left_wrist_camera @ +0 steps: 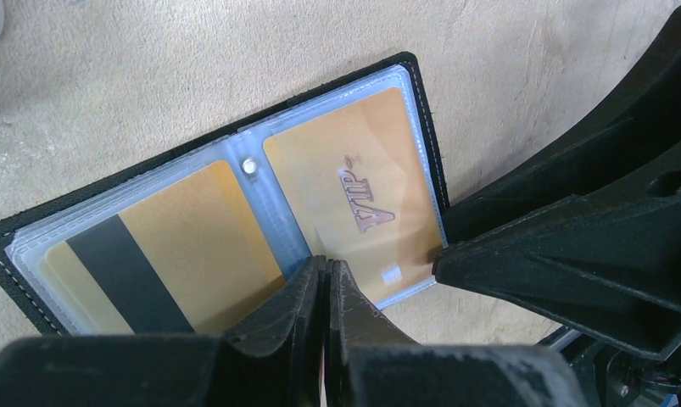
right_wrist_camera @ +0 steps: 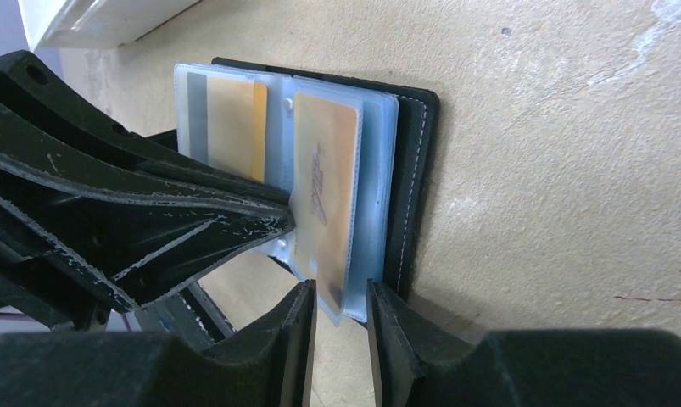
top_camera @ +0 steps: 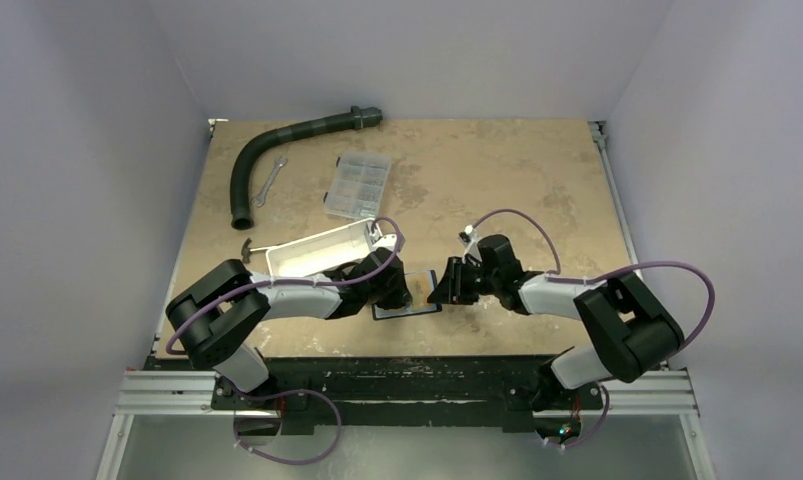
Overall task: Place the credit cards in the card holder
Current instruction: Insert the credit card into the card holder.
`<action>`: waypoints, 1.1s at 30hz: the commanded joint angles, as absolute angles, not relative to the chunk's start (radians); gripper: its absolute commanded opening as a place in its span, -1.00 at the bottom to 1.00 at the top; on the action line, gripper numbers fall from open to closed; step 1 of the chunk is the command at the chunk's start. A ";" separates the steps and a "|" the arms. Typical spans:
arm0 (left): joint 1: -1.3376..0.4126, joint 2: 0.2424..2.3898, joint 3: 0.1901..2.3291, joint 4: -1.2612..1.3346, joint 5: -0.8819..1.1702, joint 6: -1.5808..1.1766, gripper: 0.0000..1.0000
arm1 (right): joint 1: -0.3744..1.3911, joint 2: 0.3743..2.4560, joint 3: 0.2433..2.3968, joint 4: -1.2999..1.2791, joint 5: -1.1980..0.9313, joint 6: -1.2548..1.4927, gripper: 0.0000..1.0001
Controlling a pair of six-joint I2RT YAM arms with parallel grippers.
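Tan table (top_camera: 497,180), card holder (left_wrist_camera: 256,203), lilac walls (top_camera: 77,150)

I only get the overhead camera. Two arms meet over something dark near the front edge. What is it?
Observer: The left wrist view shows the card holder lying open, clear sleeves inside.
Operator: Any cards in it yet?
Observer: Two orange-yellow cards sit in sleeves; one reads VIP, one shows a black stripe.
Operator: Is the right gripper gripping?
Observer: In its wrist view the fingers stand apart, a sleeve edge between them.
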State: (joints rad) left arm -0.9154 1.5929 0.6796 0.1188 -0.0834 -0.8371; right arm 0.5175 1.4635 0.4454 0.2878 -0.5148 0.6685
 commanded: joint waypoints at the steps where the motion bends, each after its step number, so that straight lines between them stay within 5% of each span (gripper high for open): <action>1: -0.912 1.617 0.635 0.020 -0.098 -0.831 -1.00 | 0.536 1.407 0.492 0.224 -0.466 0.638 -0.29; 33: -0.912 1.611 0.628 0.023 -0.102 -0.833 -1.00 | 0.580 1.432 0.501 0.271 -0.484 0.675 -0.30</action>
